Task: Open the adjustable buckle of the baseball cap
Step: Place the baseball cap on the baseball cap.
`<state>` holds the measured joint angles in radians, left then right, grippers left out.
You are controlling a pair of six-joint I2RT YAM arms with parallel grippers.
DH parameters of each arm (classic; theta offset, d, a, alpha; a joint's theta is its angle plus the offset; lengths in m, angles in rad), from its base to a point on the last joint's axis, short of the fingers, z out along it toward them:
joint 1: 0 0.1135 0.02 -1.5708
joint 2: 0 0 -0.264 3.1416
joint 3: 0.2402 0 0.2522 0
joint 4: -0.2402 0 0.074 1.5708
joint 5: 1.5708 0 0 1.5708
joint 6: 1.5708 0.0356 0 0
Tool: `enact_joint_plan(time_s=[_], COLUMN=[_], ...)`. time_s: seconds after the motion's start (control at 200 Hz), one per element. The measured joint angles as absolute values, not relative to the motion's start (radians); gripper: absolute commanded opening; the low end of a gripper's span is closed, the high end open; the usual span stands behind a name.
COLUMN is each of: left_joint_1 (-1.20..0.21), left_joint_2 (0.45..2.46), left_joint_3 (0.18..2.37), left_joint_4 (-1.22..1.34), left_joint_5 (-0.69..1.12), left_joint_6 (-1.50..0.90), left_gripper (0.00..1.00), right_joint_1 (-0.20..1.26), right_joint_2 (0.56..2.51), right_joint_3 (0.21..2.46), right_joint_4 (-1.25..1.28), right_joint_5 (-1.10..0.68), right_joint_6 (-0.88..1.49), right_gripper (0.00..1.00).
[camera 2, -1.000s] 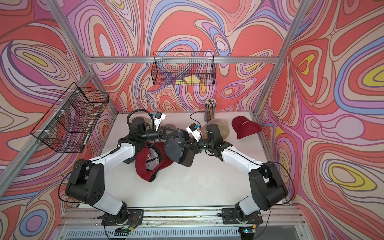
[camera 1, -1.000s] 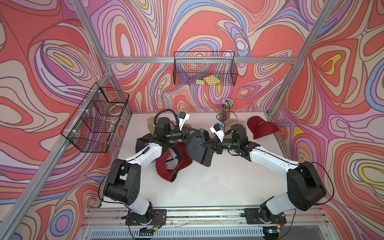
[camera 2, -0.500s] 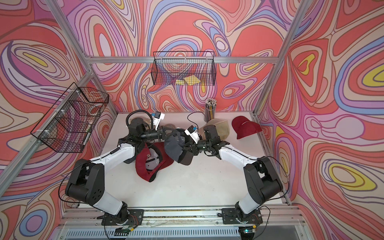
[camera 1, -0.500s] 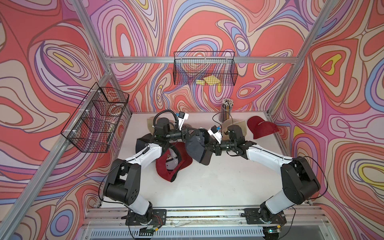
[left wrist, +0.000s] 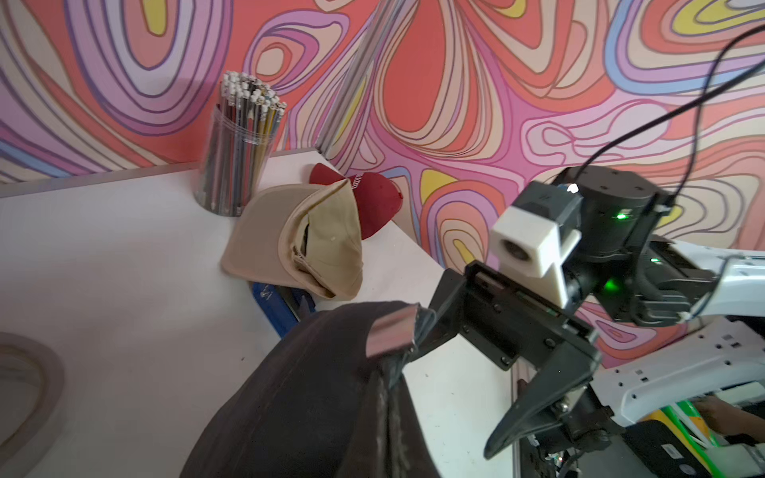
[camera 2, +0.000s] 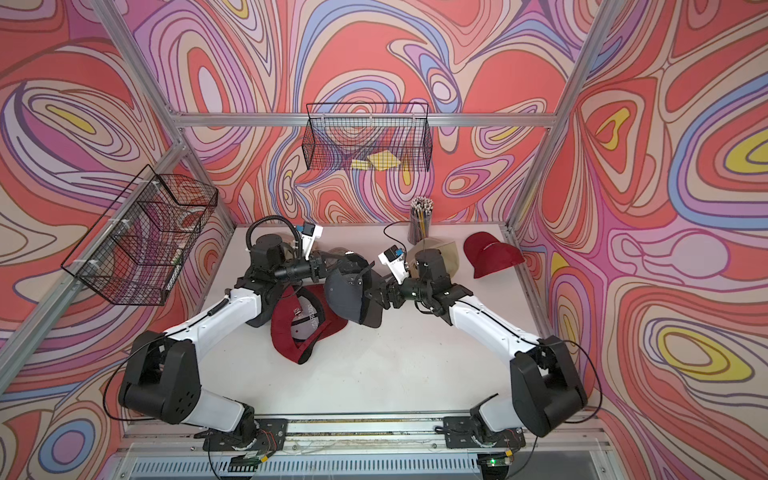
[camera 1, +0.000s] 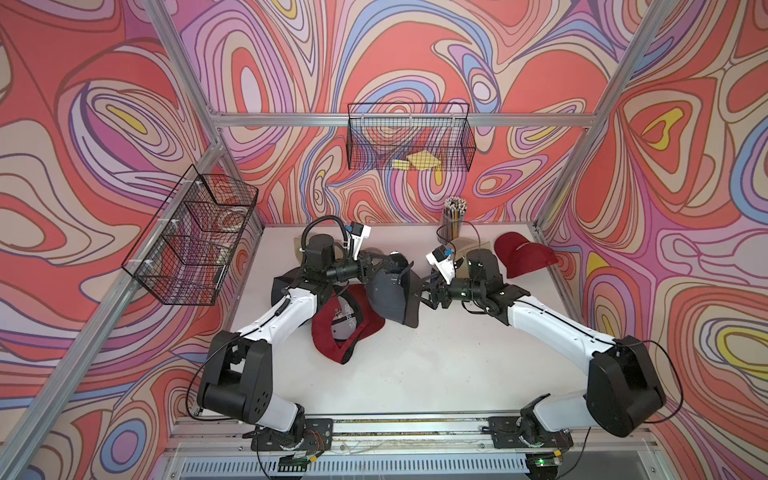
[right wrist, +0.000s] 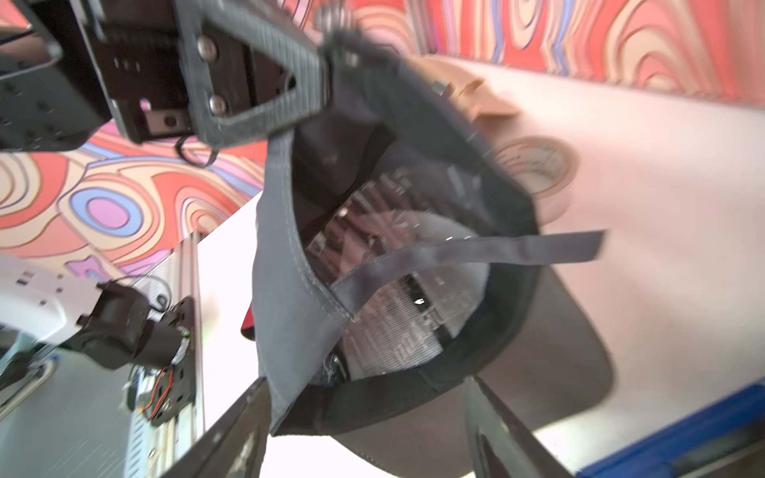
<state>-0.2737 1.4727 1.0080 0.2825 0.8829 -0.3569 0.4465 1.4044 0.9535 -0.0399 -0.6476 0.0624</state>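
Two grippers flank the grey cap (camera 1: 390,293): left gripper (right wrist: 329,68) pinches its rim, right gripper (right wrist: 366,380) gapes wide. A maroon cap (camera 1: 338,332) lies beneath the left fingers (right wrist: 256,37).

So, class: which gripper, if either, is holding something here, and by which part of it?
The left gripper holds the grey cap by its back rim, beside the loose strap. The right gripper is open, holding nothing.

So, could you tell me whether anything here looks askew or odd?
The grey cap dangles tilted from the left fingers, its strap trailing loose across the opening. The tan cap lies crumpled, folded onto itself.
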Motion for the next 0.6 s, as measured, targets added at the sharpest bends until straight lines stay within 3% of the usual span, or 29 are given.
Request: enact_joint_plan(time_s=[0.155,0.225,0.356,0.476,0.601], left_joint_1=[-0.273,-0.272,-0.268,-0.266,-0.267], left_joint_2=[1.456,1.456,1.456,1.454,1.450], left_joint_3=[1.072,1.089,1.100,1.100,1.108], left_joint_4=[0.084,0.015,-0.079,-0.134,-0.173], left_joint_5=[0.740,0.680,0.577,0.513,0.488], left_joint_6=[-0.265,-0.234,-0.197,-0.175,-0.148], left_gripper=[0.00,0.25,0.45,0.53,0.55], right_joint_1=[0.442,0.424,0.355,0.289,0.233], right_joint_2=[1.380,1.372,1.354,1.343,1.342], right_joint_3=[0.953,0.953,0.946,0.935,0.925], right_joint_4=[-0.051,-0.061,-0.069,-0.079,-0.101], right_joint_5=[-0.484,-0.411,-0.308,-0.244,-0.186], right_joint_6=[0.112,0.152,0.237,0.308,0.381], right_gripper=[0.76,0.76,0.75,0.75,0.75])
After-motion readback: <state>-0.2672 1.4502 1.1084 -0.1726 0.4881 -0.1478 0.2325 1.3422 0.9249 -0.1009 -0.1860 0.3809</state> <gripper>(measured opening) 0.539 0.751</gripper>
